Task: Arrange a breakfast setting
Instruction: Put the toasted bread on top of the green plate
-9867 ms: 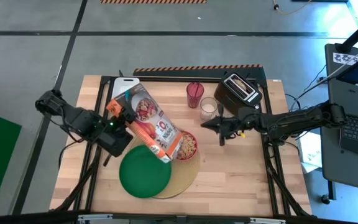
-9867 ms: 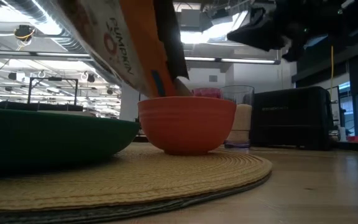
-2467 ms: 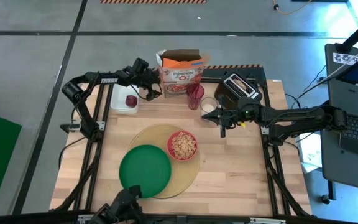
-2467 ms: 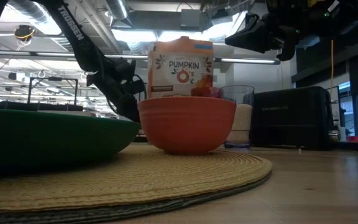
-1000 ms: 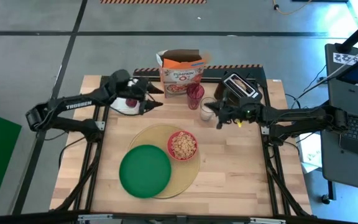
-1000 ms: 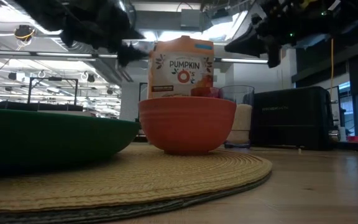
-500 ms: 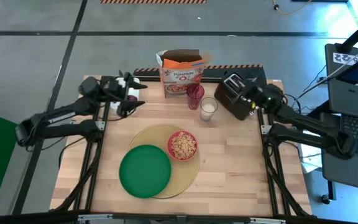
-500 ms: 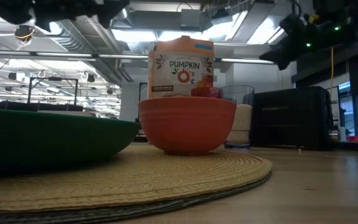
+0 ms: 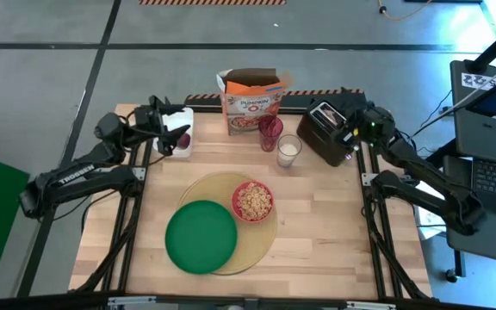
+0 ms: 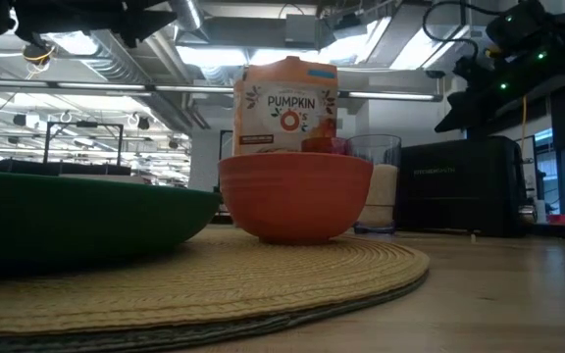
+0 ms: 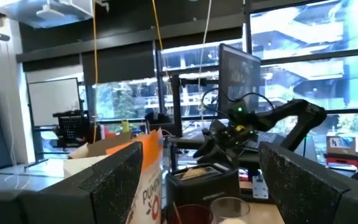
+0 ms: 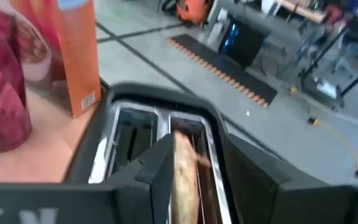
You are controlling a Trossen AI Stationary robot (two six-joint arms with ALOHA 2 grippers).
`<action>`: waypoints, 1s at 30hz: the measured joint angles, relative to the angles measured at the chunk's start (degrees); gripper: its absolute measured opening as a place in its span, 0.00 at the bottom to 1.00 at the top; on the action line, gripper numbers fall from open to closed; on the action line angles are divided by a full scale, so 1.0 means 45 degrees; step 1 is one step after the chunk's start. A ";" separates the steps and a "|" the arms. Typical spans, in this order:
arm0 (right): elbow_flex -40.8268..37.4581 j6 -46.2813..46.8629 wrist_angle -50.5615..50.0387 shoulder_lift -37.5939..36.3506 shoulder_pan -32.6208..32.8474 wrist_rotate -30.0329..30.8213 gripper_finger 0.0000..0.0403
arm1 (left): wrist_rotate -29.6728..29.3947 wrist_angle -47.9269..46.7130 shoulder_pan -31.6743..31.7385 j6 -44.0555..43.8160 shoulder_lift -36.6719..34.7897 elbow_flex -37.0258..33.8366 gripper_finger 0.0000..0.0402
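At the worktop's [image 9: 317, 232] 1 o'clock corner, the right pincer [image 12: 185, 168] hangs just above the toaster [image 9: 331, 129], its fingers spread to either side of a pale bread slice [image 12: 185, 180] that stands upright in one slot. They straddle the slice without yet pressing it, as far as the wrist view shows, so I judge the arm is lining up to lift the toast out for the plate.

Toward 7 o'clock the mat [image 9: 261, 237] lies flat, carrying the plate [image 9: 201, 237] on its 8 o'clock side and the bowl [image 9: 252, 201], filled with cereal, on its 1 o'clock edge. The plate is bare, which leaves room for bread and fruit.

At 11 o'clock the fruit [image 9: 182, 140] rests on the white board [image 9: 179, 127]. The left pincer [image 9: 169, 129] is just beside it, held wide and gripping nothing, most likely waiting near the fruit for its turn.

Along the 12 o'clock edge stand the cereal box [image 9: 252, 102], a red cup [image 9: 270, 132] and a glass of milk [image 9: 288, 150], kept back from the mat so the setting stays open. No spoon can be seen.
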 joint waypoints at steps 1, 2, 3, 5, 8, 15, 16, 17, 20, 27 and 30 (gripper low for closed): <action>0.0000 0.0083 -0.0150 0.0043 -0.0186 -0.0194 0.36 | 0.0031 0.0064 0.0000 0.0039 0.0000 -0.0003 0.78; 0.0000 0.0162 -0.0309 0.0087 -0.0366 -0.0428 0.36 | 0.0034 0.0205 0.0000 0.0115 0.0000 -0.0003 0.78; 0.0000 0.0240 -0.0390 0.0148 -0.0547 -0.0612 0.36 | 0.0014 0.0366 0.0000 0.0189 0.0000 -0.0003 0.78; 0.0000 0.0333 -0.0446 0.0226 -0.0873 -0.0881 0.36 | -0.0020 0.0590 0.0000 0.0340 -0.0005 -0.0003 0.78; 0.0000 0.0417 -0.0489 0.0311 -0.1244 -0.1418 0.36 | -0.0020 0.0715 0.0000 0.0374 0.0000 -0.0003 0.78; 0.0000 0.0650 -0.0980 0.0318 -0.1446 -0.1856 0.35 | -0.0374 0.1571 0.0000 0.0387 0.0010 -0.0003 0.78; 0.0000 0.0666 -0.1024 0.0318 -0.1446 -0.1856 0.35 | -0.0396 0.1671 0.0000 0.0453 0.0010 -0.0003 0.78; 0.0000 0.0680 -0.1144 0.0313 -0.1446 -0.1851 0.33 | -0.0423 0.1764 0.0000 0.0583 0.0010 -0.0003 0.78; 0.0000 0.0695 -0.1533 0.0389 -0.1441 -0.1847 0.29 | -0.0730 0.1956 0.0000 0.0959 0.0010 -0.0003 0.78; 0.0000 0.0730 -0.1509 0.0478 -0.1441 -0.1746 0.12 | -0.1355 0.2451 0.0000 0.1039 0.0010 -0.0003 0.78; 0.0000 0.0728 -0.1125 0.0478 -0.1436 -0.1754 0.04 | -0.1358 0.2547 0.0000 0.1039 0.0010 -0.0003 0.78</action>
